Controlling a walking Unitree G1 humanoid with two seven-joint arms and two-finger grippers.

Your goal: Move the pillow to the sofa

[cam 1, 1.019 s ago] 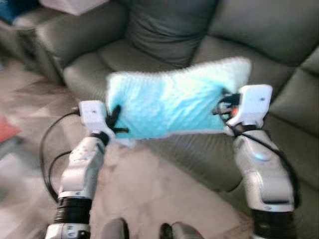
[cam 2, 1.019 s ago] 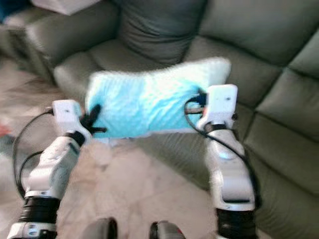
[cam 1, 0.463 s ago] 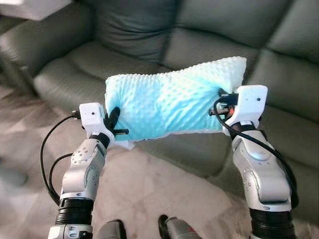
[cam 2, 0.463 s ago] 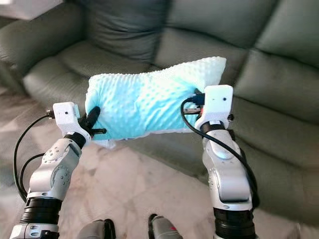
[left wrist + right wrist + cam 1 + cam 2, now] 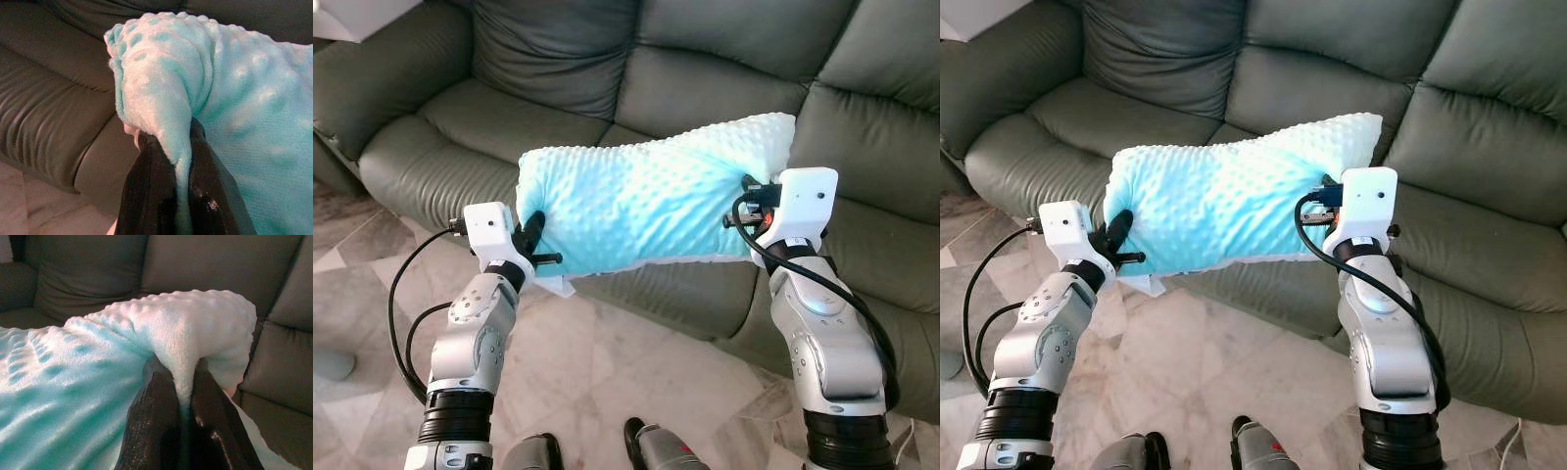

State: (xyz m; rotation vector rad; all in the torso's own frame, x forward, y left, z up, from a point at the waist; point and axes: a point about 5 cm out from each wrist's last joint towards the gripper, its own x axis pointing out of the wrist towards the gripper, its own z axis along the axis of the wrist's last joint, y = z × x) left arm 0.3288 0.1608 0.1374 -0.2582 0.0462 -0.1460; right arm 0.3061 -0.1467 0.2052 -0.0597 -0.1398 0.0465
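Observation:
A light blue bumpy pillow [image 5: 646, 201] hangs in the air between my two arms, just in front of the sofa's seat edge. My left gripper [image 5: 534, 233] is shut on the pillow's left end, its black fingers [image 5: 151, 191] pinching a fold of the fabric. My right gripper [image 5: 749, 203] is shut on the right end, where the fingers [image 5: 159, 421] squeeze a ridge of the cover. The dark green leather sofa [image 5: 470, 117] stretches across the view behind the pillow.
A dark back cushion [image 5: 558, 49] leans at the sofa's left seat. Marble floor tiles [image 5: 607, 362] lie between me and the sofa front. My feet [image 5: 646, 452] show at the bottom edge. A white object [image 5: 357, 15] sits at the top left corner.
The camera has shifted and the blur has cleared, so more of the sofa shows. Both grippers keep hold of the pillow, which stays at the same place between them.

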